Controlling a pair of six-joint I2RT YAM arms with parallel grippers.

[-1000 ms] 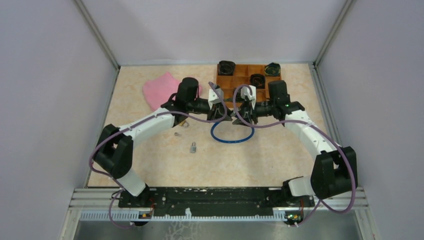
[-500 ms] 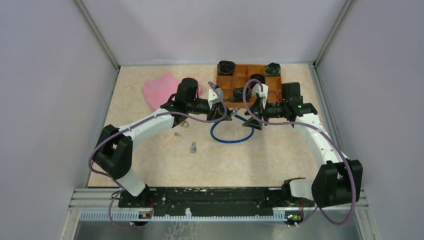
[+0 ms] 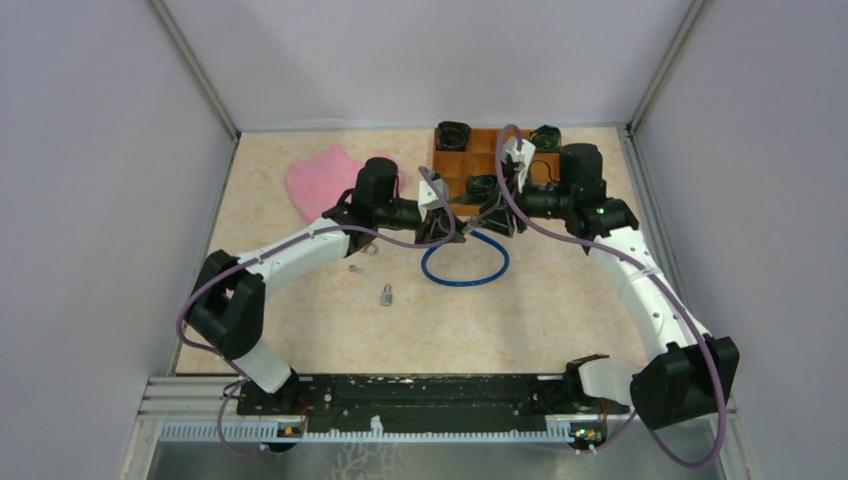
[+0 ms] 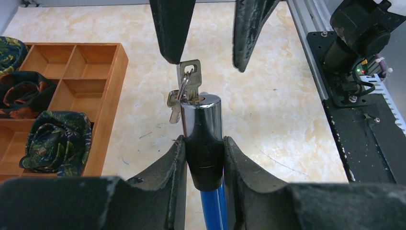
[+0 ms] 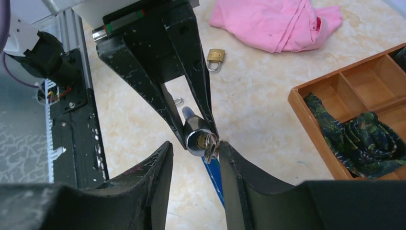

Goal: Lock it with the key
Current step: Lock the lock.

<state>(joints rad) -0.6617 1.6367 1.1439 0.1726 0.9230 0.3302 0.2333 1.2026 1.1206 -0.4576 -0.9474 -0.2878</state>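
My left gripper [image 4: 203,143] is shut on the chrome cylinder [image 4: 203,125] of a blue cable lock and holds it above the table. A key [image 4: 189,75] sits in the cylinder's end, with a second key hanging from its ring. My right gripper [image 5: 194,146] is open and faces the cylinder's end [image 5: 197,137]. The keys [image 5: 210,147] lie against its right finger; the left finger stands apart. In the top view both grippers meet at the table's middle, left [image 3: 445,228] and right [image 3: 492,218], above the blue cable loop [image 3: 465,270].
A wooden tray [image 3: 497,140] with rolled ties stands at the back, just behind the right wrist. A pink cloth [image 3: 320,180] lies back left. A brass padlock [image 5: 215,55] and a small combination padlock [image 3: 386,295] lie on the table near the left arm.
My right arm swung out to the right and its wrist moved back toward the tray; its gripper pulled off and came back to the lock's end. The left arm barely moved.
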